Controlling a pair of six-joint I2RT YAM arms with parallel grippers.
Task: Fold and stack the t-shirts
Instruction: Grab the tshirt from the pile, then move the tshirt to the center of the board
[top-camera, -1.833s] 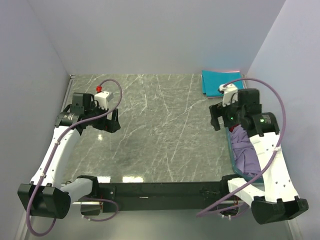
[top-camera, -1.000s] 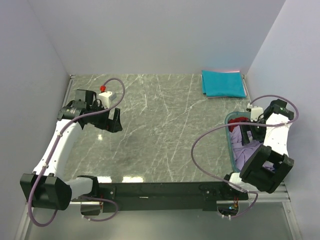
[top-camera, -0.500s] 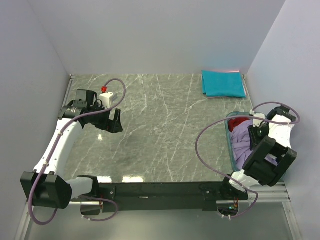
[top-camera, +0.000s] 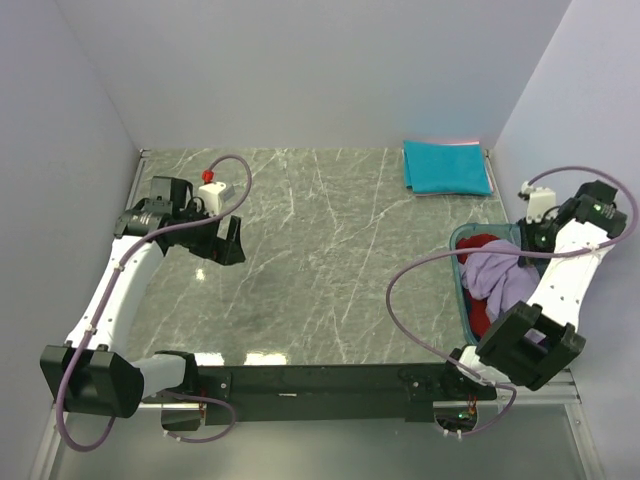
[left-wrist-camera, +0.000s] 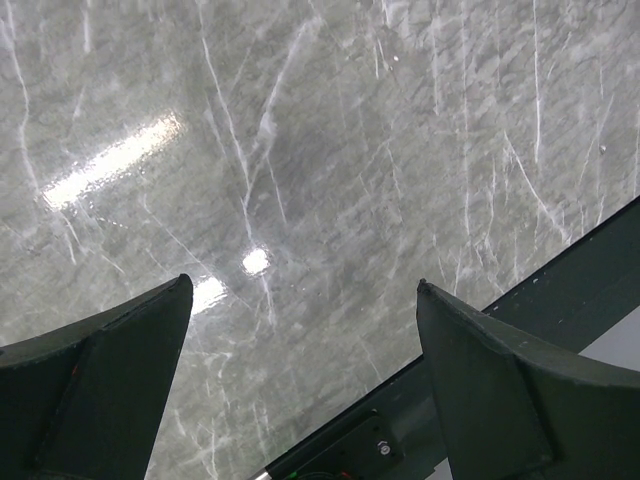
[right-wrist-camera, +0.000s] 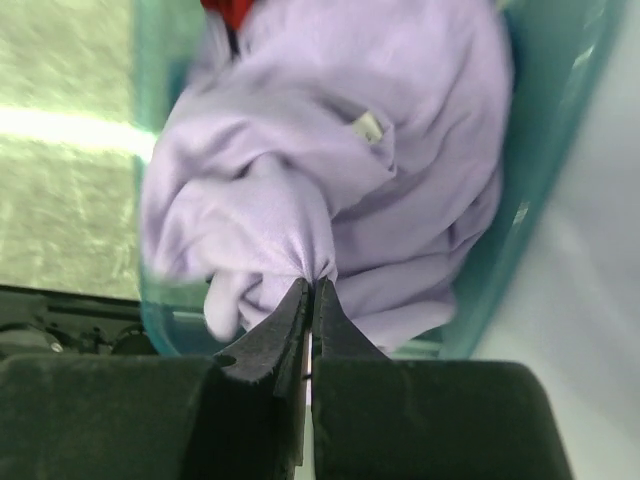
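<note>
Right wrist view: right jaws pinch the lavender shirt (right-wrist-camera: 400, 130), bunched just beyond them in the bin (right-wrist-camera: 548, 140); left wrist view: left jaws gape wide, well apart.

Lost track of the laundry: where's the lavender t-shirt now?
Top view: the lavender t-shirt is bunched in the teal bin at the right edge of the table, over the dark red t-shirt, pinched by the right gripper.
</note>
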